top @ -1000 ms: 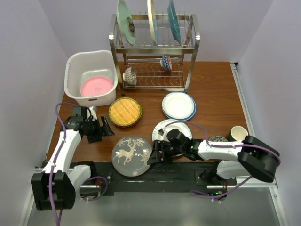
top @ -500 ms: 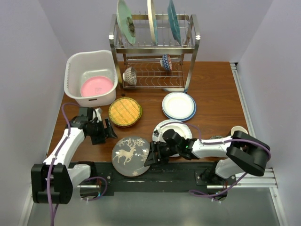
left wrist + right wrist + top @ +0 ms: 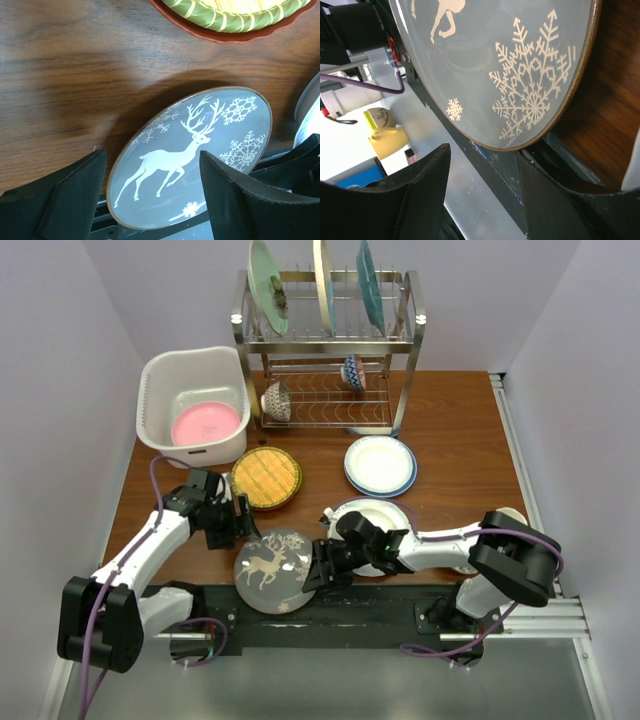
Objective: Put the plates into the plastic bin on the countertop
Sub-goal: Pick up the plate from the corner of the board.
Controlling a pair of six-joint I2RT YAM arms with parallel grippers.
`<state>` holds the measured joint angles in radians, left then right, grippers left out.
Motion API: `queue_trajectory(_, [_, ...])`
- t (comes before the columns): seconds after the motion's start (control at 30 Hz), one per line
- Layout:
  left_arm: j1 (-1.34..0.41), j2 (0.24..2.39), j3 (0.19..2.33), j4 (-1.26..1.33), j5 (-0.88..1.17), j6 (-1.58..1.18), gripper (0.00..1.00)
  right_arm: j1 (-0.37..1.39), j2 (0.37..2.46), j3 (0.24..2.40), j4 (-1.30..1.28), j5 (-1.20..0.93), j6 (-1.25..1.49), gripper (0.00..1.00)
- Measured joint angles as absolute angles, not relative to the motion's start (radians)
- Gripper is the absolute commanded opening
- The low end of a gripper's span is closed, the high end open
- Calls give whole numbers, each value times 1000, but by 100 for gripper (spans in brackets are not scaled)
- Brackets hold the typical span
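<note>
My left end effector (image 3: 244,525) hangs apart over the deer plate (image 3: 270,570) at the desk (image 3: 450,420) edge; my right end effector (image 3: 318,575), fingers apart, straddles its right rim.

At the back you have a two-tier metal wire dish rack (image 3: 320,405), standing upright on its four posts. On its lower tier you see two small patterned bowls: the left bowl (image 3: 277,400) lies tipped on its side at the left end, and the blue patterned bowl (image 3: 352,371) sits tilted higher up toward the right. Pale lilac walls (image 3: 60,390) close you in on three sides. In your right wrist view, below table level, there is a yellow cup-like object (image 3: 387,141), too blurred to name.
</note>
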<state>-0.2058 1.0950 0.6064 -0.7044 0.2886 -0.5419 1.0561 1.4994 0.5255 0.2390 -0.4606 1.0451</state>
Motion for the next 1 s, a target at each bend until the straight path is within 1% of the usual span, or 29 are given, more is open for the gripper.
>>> queue_trajectory(0.4, [-219,1010,521,-720,281,-570,79,1059,1541,596,156,-447,1003,59])
queue_trajectory(0.63, [-219,974,506,-723,284,-591,77,1058,1569,655,83,-433,970,59])
queue_trajectory(1.0, [-219,923,430,-664,327,-618,75,1043,1582,716,-30,-403,914,59])
